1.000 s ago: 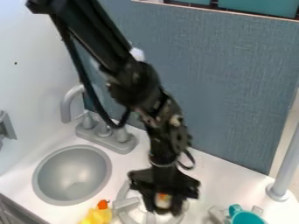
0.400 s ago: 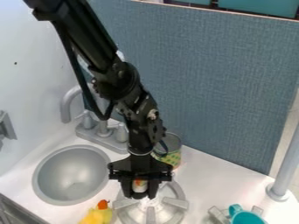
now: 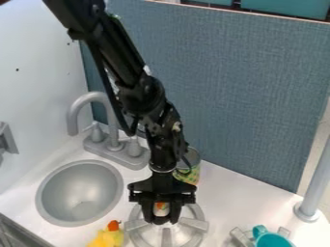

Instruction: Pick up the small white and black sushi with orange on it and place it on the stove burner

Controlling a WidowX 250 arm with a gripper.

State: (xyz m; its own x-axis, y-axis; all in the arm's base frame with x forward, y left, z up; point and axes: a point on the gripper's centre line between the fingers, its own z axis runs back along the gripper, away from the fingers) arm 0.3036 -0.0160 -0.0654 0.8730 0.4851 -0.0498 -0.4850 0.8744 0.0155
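Nearest, at the lower edge, a yellow toy duck [image 3: 108, 237] with an orange bill sits on the white worktop [image 3: 238, 205], and well to its right a teal cup [image 3: 273, 240] stands by a grey burner grate [image 3: 241, 236]. Between them lies a round grey burner [image 3: 166, 236] with thick spokes, just beside the duck. Over the burner's far part hangs the black hand [image 3: 160, 222], pointing down, its two fingers drawn in on a small white item [image 3: 161, 210] with orange and green at its top (what it is, one cannot tell). To the left, the round grey sink [image 3: 80, 195] is set into the worktop; at the right edge rises a grey post [image 3: 314, 188]. Behind the arm stands a can [image 3: 188, 177] with a green and yellow pattern, partly hidden. Farther left is the grey tap [image 3: 93, 98], and beyond everything stands a blue-grey panel [image 3: 238, 91], with teal shapes [image 3: 283, 7] above its top edge.
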